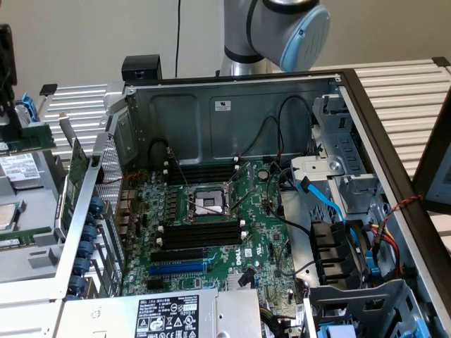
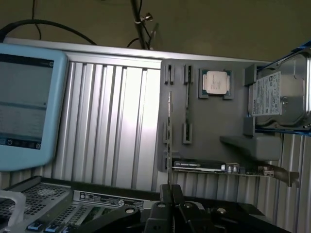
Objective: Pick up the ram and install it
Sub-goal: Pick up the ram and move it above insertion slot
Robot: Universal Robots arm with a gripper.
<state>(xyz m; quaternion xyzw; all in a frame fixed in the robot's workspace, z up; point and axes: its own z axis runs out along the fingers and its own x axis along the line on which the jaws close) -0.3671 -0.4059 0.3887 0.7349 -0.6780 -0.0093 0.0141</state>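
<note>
In the exterior view, a grey parts tray (image 1: pixel 42 204) sits at nine o'clock of the open computer case (image 1: pixel 232 105). On the tray a ram (image 1: pixel 25 234) stick shows as a narrow green strip, at about eight o'clock in the picture. It lies just nearer the camera than the processor chip (image 1: pixel 5 215) and the hard drive (image 1: pixel 17 169). A green expansion card (image 1: pixel 76 172) stands on edge between tray and case.

Inside the case, the motherboard (image 1: pixel 211 211) carries long black memory slots (image 1: pixel 201 232) at six o'clock of the processor socket (image 1: pixel 208 202). A blue slot (image 1: pixel 176 268) lies nearer the camera. The robot arm (image 1: pixel 282 28) rises at twelve o'clock, behind the case.

In the wrist view the pincer (image 2: pixel 169 191) has its black fingers pressed together, with the ram held between them, seen edge-on. It hangs over the edge of the case, with the tray beyond it. A thin edge-on line in the tray's holders, beside the processor chip, may be the other ram stick, apart from the fingertips.
</note>
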